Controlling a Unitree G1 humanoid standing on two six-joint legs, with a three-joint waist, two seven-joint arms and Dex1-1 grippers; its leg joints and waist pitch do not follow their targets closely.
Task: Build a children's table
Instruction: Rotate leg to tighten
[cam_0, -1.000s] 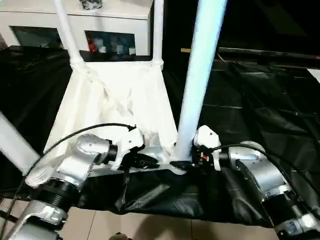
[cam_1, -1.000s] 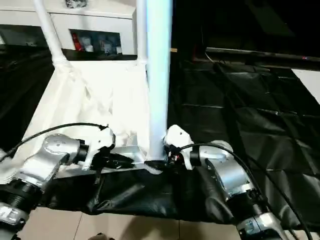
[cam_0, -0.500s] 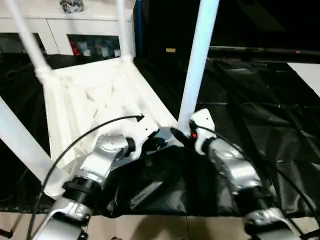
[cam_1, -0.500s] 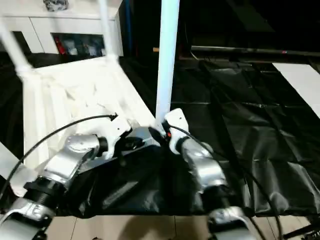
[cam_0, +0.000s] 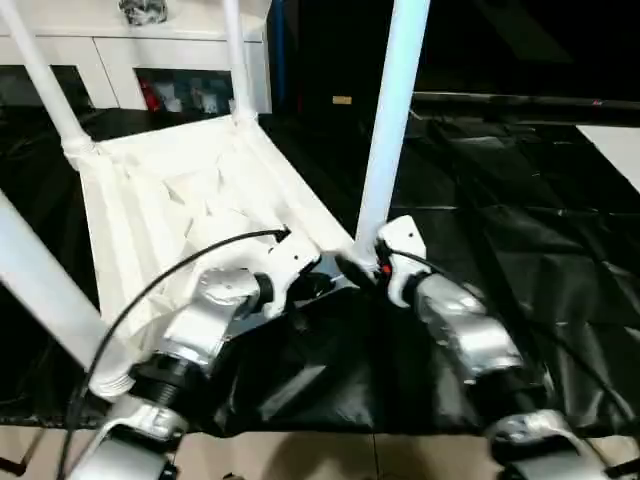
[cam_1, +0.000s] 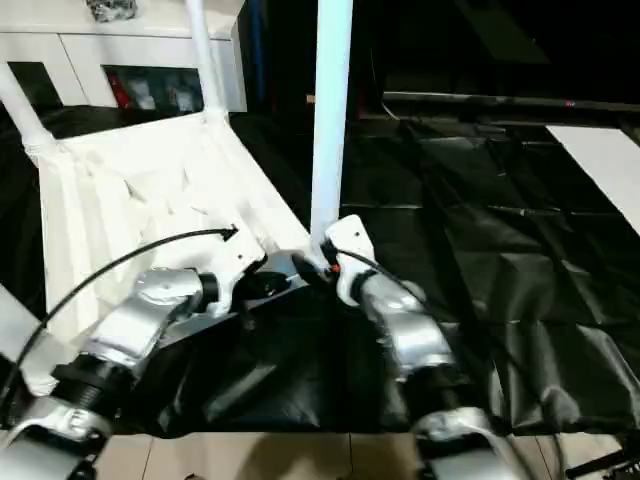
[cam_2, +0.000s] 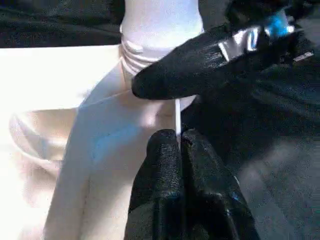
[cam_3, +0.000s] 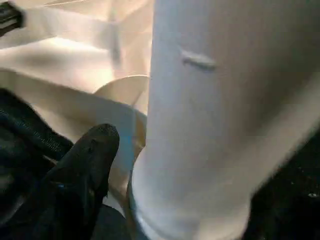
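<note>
We are looking at the table top (cam_0: 180, 200) lying upside down on the black sheet (cam_0: 520, 250), ribs up, with legs standing in its corner sockets. Compared with a second ago, our view is swinging, and the top is showing at a new angle; that is the table itself turning, not just our head moving. What is also changing is our right tool (cam_0: 362, 272): a second ago it was wrapped round the foot of the near leg (cam_0: 390, 110), and now it is sitting just beside that foot, its fingers spreading away from it. We are reading that as the leg being seated and let go. Our left tool (cam_2: 179, 150) is pressed together, pinching the thin raised rim of the top next to that corner socket (cam_2: 150, 52), steadying it.

Two far legs (cam_0: 235, 55) are upright, and another leg (cam_0: 45, 290) is crossing the left foreground. Behind, a white cabinet (cam_0: 150, 50) is standing. The near leg itself is crowding both wrists.
</note>
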